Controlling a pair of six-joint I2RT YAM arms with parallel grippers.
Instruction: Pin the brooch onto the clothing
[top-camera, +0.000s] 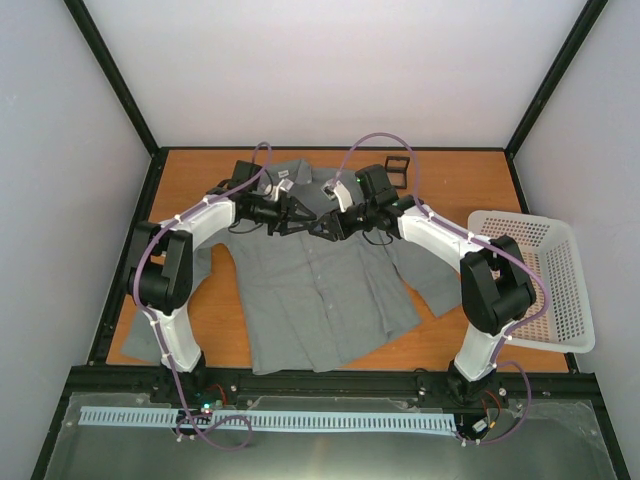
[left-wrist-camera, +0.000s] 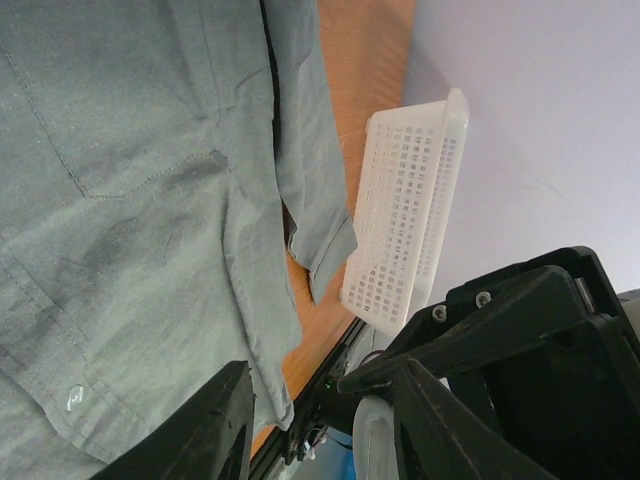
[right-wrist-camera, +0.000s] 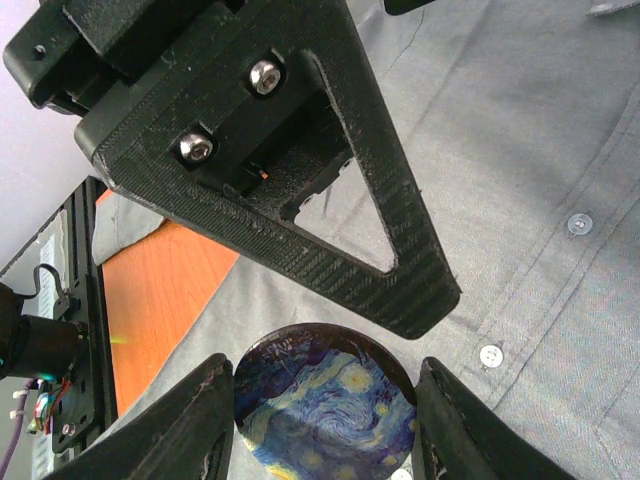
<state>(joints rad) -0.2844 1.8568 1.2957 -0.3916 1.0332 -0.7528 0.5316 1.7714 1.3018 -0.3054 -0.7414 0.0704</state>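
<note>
The right claw (right-wrist-camera: 325, 425) grips the brooch (right-wrist-camera: 320, 395) between its fingers, with the shirt (right-wrist-camera: 520, 150) beneath. The left claw (left-wrist-camera: 320, 425) sits close beside it; I cannot tell whether it grips. Likely step: readying the pin. Next, pierce the cloth squarely.

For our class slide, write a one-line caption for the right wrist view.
Right pincer grips a round blue swirl-painted button brooch over the grey button-up cloth shirt.

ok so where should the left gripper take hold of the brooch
Likely the exposed upper rim of the brooch, the left gripper coming from above in the right wrist view. The right gripper clamps its two side edges between its fingers, leaving that arc free; the disc is flat, so pinch face and back there.
</note>
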